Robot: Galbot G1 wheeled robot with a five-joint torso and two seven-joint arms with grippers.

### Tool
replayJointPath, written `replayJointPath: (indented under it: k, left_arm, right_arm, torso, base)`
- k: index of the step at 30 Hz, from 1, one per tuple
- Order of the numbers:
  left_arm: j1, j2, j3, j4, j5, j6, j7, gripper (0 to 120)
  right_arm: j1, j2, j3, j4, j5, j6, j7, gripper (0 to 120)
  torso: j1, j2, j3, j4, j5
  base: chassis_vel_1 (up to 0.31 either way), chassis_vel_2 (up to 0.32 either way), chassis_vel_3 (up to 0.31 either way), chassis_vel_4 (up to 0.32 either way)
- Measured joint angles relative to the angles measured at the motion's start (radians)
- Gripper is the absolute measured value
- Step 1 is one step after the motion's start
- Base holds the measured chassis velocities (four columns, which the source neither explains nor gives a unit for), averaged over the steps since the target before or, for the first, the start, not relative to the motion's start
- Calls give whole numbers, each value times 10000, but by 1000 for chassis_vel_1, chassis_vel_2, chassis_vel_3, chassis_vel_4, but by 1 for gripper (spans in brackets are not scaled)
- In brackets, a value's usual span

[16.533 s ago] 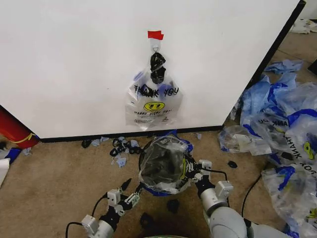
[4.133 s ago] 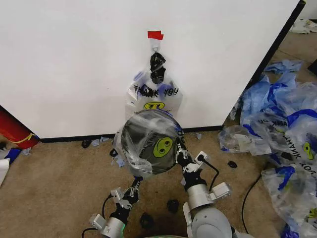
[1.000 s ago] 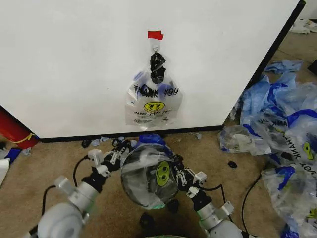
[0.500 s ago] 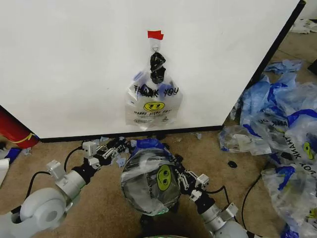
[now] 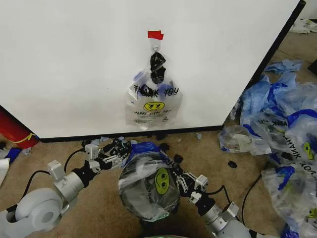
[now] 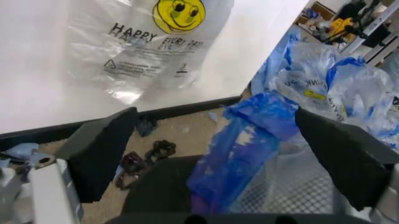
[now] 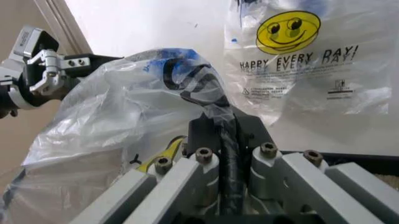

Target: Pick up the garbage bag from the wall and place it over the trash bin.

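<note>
**Bag held at R gripper, L gripper open at blue handle**

Ref: head view, clock positions taken from the trash bin (image 5: 148,191).

1. The trash bin sits low-centre, tilted with its mouth toward the camera, wrapped in a clear bag with a yellow smiley on its 3 o'clock side. Mesh shows through the plastic in the left wrist view (image 6: 293,186).
2. Right gripper (image 5: 179,179) is at 3 o'clock of the bin, fingers pinched together on the bag's plastic film; right wrist view confirms the bunched film clamped between the pads (image 7: 227,140).
3. Left gripper (image 5: 116,151) is at approx. 10 o'clock, jaws spread apart, nothing clamped. A blue handle (image 6: 240,140) of the bin's bag lies between the fingers (image 6: 103,149), contact unclear.
4. The garbage bag (image 5: 153,101) hangs on the wall (image 5: 74,59) at 12 o'clock, from a hook under red tape (image 5: 155,34). "THANK YOU" print and smiley face outward.
5. Bag pile (image 5: 282,129) lies on carpet at 2 o'clock, well apart from the bin.
6. Small black clips (image 5: 168,148) lie on the floor near the wall base.
</note>
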Motion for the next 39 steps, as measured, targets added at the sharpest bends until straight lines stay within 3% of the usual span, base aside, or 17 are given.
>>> replayJointPath:
  k: [16, 29, 33, 39]
  left_arm:
    - [42, -80, 182, 34, -82, 51, 255, 94]
    - [126, -58, 317, 153, -66, 44, 402, 43]
    - [125, -13, 319, 143, -60, 35, 406, 36]
    - [132, 25, 317, 141, -63, 18, 427, 36]
  right_arm:
    - [280, -176, -381, 19, 56, 5, -339, 1]
    - [409, -216, -395, -26, 55, 44, -384, 1]
    - [445, -186, -384, -78, 45, 55, -384, 1]
    - [522, -122, -386, -141, 36, 56, -317, 1]
  torso:
    - [0, 0, -1, 0, -1]
    - [0, 0, -1, 1, 0]
    - [0, 0, -1, 0, 0]
    - [0, 0, -1, 0, 0]
  base:
    - [0, 0, 0, 0]
    - [0, 0, 0, 0]
    - [0, 0, 0, 0]
    - [0, 0, 0, 0]
